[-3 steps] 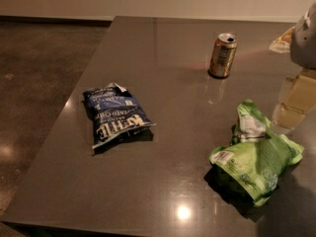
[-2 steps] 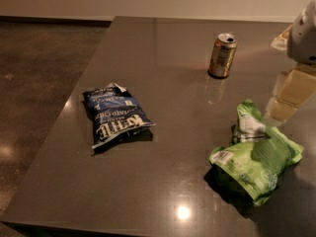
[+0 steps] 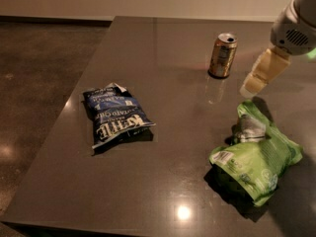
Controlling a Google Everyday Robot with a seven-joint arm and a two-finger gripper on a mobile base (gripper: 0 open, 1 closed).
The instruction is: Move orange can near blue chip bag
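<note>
The orange can [image 3: 222,55] stands upright on the dark table [image 3: 177,147], toward the back and right of centre. The blue chip bag [image 3: 114,113] with white "KETTLE" lettering lies flat on the left part of the table, well apart from the can. The gripper [image 3: 260,75] comes in from the upper right on a pale arm. It hangs above the table just right of the can, not touching it, and holds nothing that I can see.
A bright green chip bag [image 3: 255,157] lies crumpled at the right front, below the gripper. The table's left edge [image 3: 74,102] drops to a brown polished floor [image 3: 34,78]. A pale wall runs along the back.
The gripper has moved left, away from the green bag and closer to the orange can. The can and both bags have not moved.
</note>
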